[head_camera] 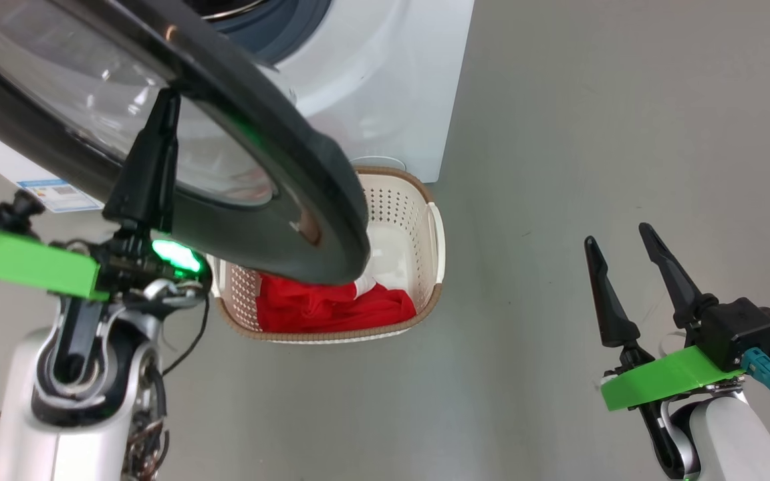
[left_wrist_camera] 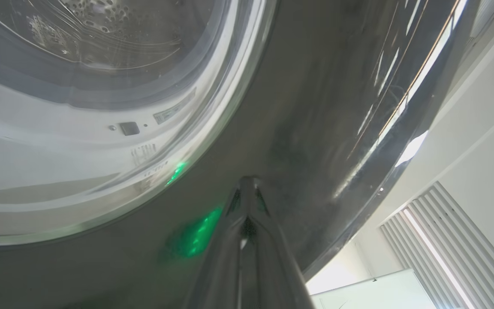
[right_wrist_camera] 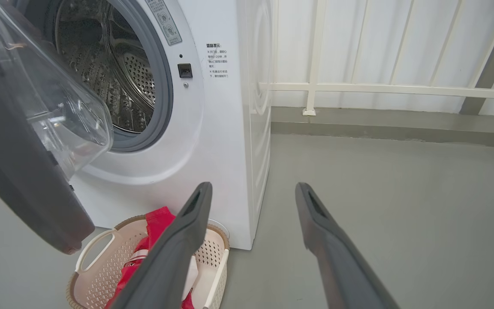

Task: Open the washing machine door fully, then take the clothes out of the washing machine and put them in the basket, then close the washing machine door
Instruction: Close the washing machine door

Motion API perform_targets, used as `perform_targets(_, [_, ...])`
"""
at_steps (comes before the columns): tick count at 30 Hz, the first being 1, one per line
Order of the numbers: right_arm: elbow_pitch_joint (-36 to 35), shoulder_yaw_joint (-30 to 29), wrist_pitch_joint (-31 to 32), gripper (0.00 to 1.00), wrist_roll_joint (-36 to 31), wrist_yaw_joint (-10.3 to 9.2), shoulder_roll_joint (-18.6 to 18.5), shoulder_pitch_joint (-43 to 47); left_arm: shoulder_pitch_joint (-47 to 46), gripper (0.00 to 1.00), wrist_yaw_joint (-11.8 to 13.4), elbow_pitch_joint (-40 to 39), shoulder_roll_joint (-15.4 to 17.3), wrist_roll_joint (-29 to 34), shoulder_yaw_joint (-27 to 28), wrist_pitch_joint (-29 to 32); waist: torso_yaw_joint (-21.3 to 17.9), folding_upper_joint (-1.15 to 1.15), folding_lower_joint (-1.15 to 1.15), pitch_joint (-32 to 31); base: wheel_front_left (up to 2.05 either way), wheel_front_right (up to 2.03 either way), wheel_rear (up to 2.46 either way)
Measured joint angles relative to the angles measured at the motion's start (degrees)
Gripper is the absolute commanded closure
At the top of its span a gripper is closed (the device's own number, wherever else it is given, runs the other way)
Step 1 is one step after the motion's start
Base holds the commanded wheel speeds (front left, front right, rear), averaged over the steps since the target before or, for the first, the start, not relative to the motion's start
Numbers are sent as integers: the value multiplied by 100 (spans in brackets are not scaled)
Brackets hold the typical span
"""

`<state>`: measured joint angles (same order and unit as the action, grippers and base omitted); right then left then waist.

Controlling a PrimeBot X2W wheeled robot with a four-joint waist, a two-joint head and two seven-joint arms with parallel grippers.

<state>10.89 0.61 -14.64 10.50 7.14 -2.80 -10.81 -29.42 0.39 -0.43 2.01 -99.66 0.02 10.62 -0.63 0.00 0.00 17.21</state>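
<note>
Head view: the door [head_camera: 224, 167] stands swung out from the machine [head_camera: 371, 87], its black rim crossing the upper left and hanging over the far-left part of the basket [head_camera: 436, 240]. The basket sits on the floor [head_camera: 559, 133] just in front of the machine's lower corner, and the red clothes [head_camera: 331, 307] lie in its near end. The left tool [head_camera: 170, 99] reaches up with its fingers drawn together, tips at the inner edge of the door's rim. The right tool [head_camera: 617, 235] hangs well apart at the lower right, fingers spread and gripping nothing.

Left wrist view: the left tool [left_wrist_camera: 249, 189] is clenched, both fingers meeting at one tip that sits against the door's [left_wrist_camera: 315, 107] glossy rim and grasps nothing. Beside it bulges the glass [left_wrist_camera: 79, 128], with a green glint on the rim.

Right wrist view: the right tool [right_wrist_camera: 253, 189] is released and empty above the floor [right_wrist_camera: 401, 193]. The door [right_wrist_camera: 15, 180] leans out at the left, part open; behind it the machine [right_wrist_camera: 225, 150] shows its steel drum [right_wrist_camera: 114, 77]. The basket [right_wrist_camera: 97, 244] stands below the door's edge, touching or just beside the machine's front, with the clothes [right_wrist_camera: 157, 223] inside.
</note>
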Motion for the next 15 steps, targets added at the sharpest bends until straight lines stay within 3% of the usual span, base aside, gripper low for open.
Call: perform_targets(15, [-145,105,0,0,0,0,0,-257,-1198,100,-142,765,-15,225,-249,-344,-201,0,0,471,0,0,0])
